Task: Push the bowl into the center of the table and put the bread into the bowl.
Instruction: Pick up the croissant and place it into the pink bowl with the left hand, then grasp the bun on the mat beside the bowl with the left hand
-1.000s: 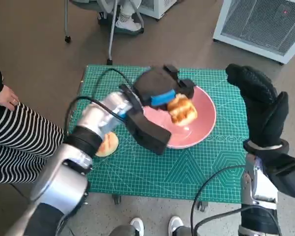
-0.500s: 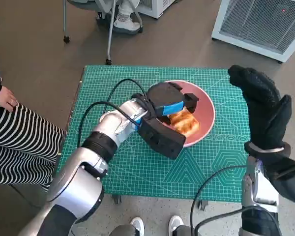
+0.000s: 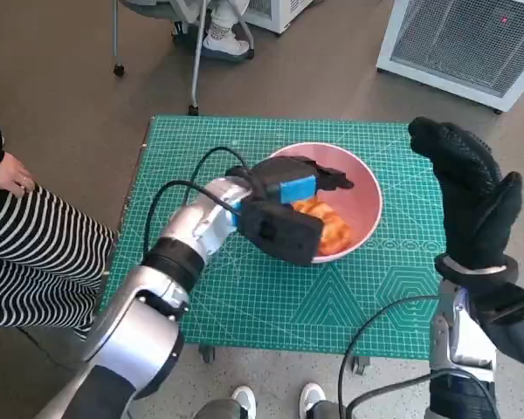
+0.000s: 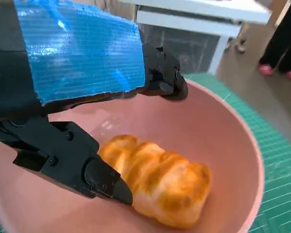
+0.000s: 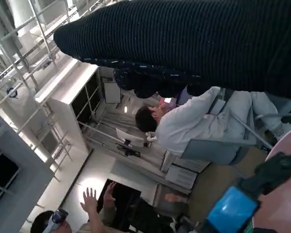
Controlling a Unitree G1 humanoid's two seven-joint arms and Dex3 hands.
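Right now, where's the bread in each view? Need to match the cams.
Head view: the bread lies inside the pink bowl, partly hidden under the left hand.
Left wrist view: the bread fills the lower middle, on the bowl's floor, just off the fingers.
Right wrist view: not in it; only a sliver of bowl rim shows.
Shared landmark: the pink bowl.

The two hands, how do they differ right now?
The left hand is black with blue tape on its back; the right hand wears a black knitted glove. The left hand reaches into the pink bowl over the bread; the right hand is raised upright beside the table's edge, away from the bowl. The left hand's fingers are spread around the bread, without clearly gripping it. Both hold nothing.
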